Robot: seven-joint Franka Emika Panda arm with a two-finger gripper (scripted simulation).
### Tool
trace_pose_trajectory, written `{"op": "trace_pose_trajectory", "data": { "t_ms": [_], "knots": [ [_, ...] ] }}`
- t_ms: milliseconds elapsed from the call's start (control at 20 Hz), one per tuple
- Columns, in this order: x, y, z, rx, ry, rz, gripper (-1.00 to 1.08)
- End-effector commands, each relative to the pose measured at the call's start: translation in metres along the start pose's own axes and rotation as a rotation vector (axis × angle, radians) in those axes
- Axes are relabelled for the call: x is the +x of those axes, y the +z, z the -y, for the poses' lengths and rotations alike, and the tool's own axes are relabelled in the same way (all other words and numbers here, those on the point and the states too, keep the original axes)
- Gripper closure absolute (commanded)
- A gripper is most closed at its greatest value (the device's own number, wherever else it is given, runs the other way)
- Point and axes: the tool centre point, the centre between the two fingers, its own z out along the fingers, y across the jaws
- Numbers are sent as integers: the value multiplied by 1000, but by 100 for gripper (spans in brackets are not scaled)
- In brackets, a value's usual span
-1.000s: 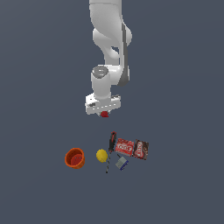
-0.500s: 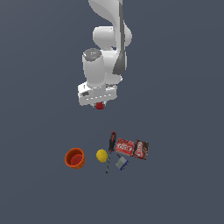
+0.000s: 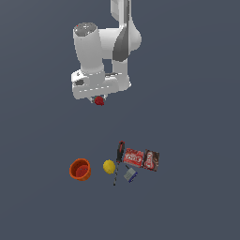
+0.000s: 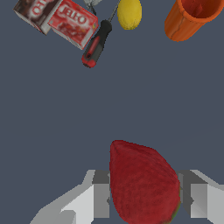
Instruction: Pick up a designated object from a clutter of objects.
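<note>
High up and well behind the orange plastic cup (image 3: 80, 169), the white parallel-jaw gripper (image 4: 144, 199) pinches the small red strawberry (image 3: 99, 101) between half-open fingers, carrying it clear of the clutter.

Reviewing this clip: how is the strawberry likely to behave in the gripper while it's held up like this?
The strawberry sits between the gripper fingers, well above the clutter. Its tapered, rounded shape could probably let it slip or rotate under a loose squeeze. It looks small and likely light, so holding it should need little force.

One strawberry (image 3: 99, 101), one orange cup (image 3: 80, 169), one yellow ball (image 3: 109, 166), one screwdriver (image 3: 119, 155), two flat boxes (image 3: 141, 159) and one grey-blue block (image 3: 130, 175) are counted.
</note>
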Motion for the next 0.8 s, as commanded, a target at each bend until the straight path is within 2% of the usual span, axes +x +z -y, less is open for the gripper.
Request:
{"op": "trace_pose_trajectory", "data": {
  "t_ms": [0,400,750],
  "knots": [
    [-4,-21,-7,0,0,0,108],
    [-16,-88,-29,0,0,1,108],
    [-21,-130,-44,0,-1,1,108]
  ]
}}
